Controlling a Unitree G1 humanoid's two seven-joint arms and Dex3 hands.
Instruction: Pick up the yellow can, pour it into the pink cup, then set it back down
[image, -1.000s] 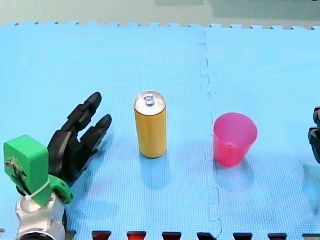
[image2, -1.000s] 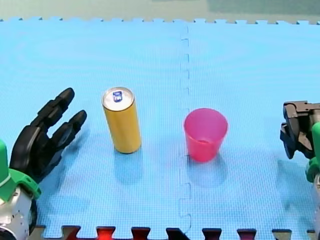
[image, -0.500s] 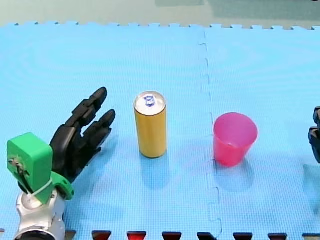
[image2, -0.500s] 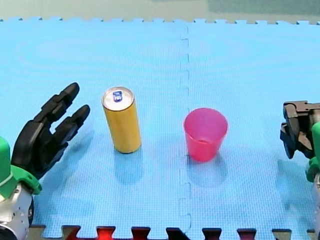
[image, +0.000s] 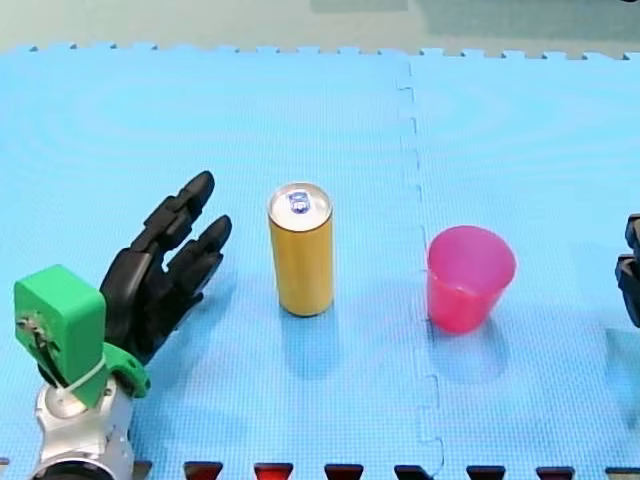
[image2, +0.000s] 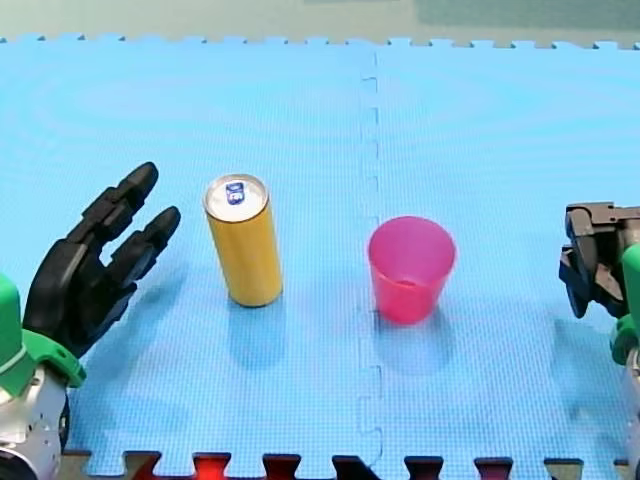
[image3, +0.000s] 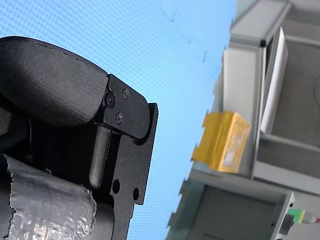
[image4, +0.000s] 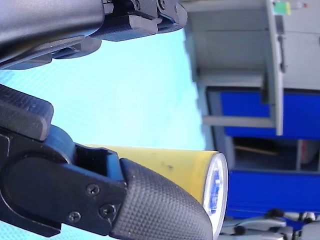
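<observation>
The yellow can (image: 302, 262) stands upright on the blue foam mat (image: 300, 120), its silver top with the pull tab facing up, a little to the left of the jagged seam (image: 412, 150) that joins two mat pieces. The pink cup (image: 468, 280) stands upright with its mouth up just past that seam, to the can's right and apart from it, with bare mat between the two. The left hand (image: 165, 270) comes in from the near left corner and sits just beside the can on its left. It grips nothing and does not touch the can, and its black fingers are straight and point toward the far side of the mat. A green block (image: 58, 335) sits on that arm's wrist. The right hand (image2: 598, 258) is at the right edge of the mat, well apart from the cup and touching neither cup nor can. How it is set cannot be told. In the second wrist view the can (image4: 170, 165) shows close behind black fingers (image4: 150, 210), with its silver top in sight. In the first wrist view a black finger part (image3: 60, 85) sits over the blue mat, with grey tape (image3: 45, 210) wrapped below it.
</observation>
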